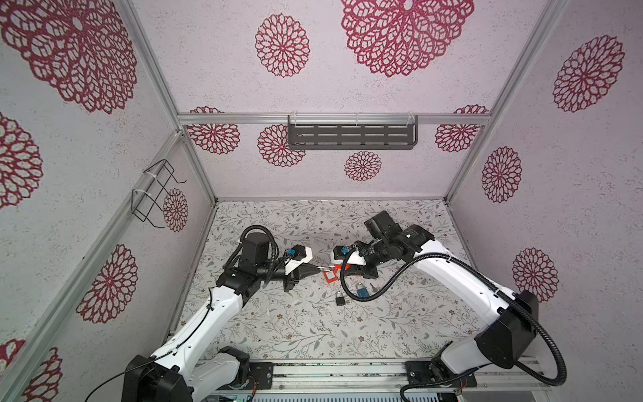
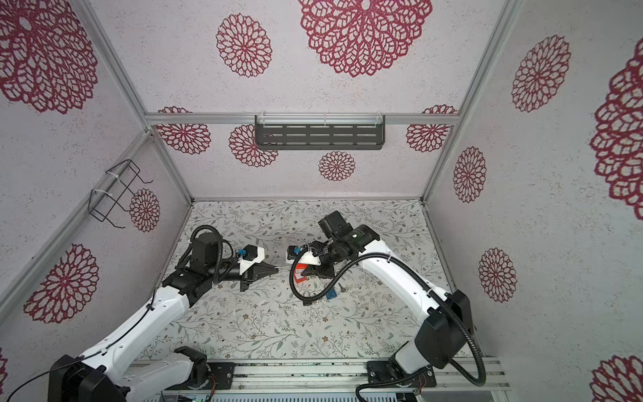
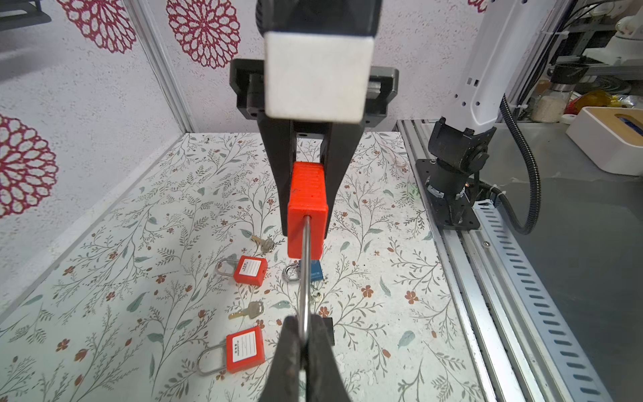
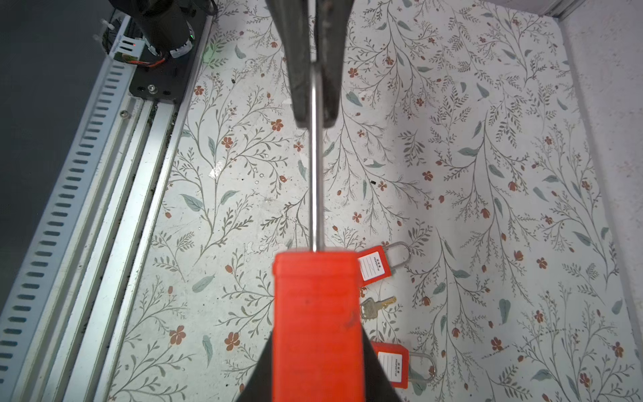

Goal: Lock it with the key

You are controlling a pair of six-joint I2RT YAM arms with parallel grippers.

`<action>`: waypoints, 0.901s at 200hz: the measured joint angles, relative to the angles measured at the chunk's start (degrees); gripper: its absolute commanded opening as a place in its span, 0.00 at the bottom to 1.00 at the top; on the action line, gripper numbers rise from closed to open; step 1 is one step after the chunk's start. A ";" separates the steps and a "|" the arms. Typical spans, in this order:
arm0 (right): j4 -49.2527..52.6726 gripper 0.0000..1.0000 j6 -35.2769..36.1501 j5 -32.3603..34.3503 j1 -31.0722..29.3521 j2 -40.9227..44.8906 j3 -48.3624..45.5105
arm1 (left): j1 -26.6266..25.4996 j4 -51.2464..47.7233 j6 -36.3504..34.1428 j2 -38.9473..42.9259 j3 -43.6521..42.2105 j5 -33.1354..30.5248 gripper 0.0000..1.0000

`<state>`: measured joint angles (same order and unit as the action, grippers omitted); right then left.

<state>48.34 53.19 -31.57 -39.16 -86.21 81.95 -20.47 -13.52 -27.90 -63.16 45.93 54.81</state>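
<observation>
Red plastic padlock (image 3: 308,205) hangs in the air over the floral-patterned table (image 3: 382,243), held between the 2 arms. The right gripper (image 3: 306,229) has its fingers clamped on the padlock's 2 flat sides. The left gripper (image 3: 304,329) has its fingers pressed together on the silver steel shackle (image 3: 305,278). On the table below lie 2 labelled red padlocks (image 3: 249,270) (image 3: 244,349), with a silver-headed brass key (image 3: 248,310) between them.

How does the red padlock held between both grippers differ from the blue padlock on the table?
The red plastic padlock is held off the floral table, body in the right gripper, shackle in the left gripper; the blue padlock lies loose on it. The red padlock's shackle is long; the blue padlock's is short. Bodies differ in colour. Both have silver shackles.
</observation>
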 measured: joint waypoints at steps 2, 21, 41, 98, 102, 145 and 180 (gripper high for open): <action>0.04 0.15 0.02 -0.09 0.02 -0.02 0.00 | -0.02 -0.04 0.00 0.00 0.00 0.02 0.00; 0.11 0.14 0.31 -0.37 0.02 -0.13 0.00 | -0.22 -0.15 0.00 0.00 0.00 0.02 0.00; 0.35 0.14 0.46 -0.85 0.13 -0.28 0.00 | -0.50 -0.22 0.11 0.00 0.00 -0.11 0.00; 0.48 0.13 0.81 -1.51 0.46 -0.46 0.00 | -1.42 3.19 3.63 -0.37 -1.01 -0.46 0.00; 0.50 0.13 0.81 -1.51 0.46 -0.48 0.00 | -1.46 3.58 4.11 -0.48 -1.14 -0.42 0.00; 0.33 0.13 0.68 -0.17 0.44 -0.59 -0.07 | -1.86 7.58 7.17 -2.91 -1.55 0.61 0.00; -0.74 0.13 -0.07 0.44 0.37 -0.59 -0.70 | -2.45 9.60 7.39 -4.48 -1.75 0.48 0.00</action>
<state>47.59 53.12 -31.14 -38.79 -86.80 81.25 -22.92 -3.92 -20.51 -67.64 44.18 55.29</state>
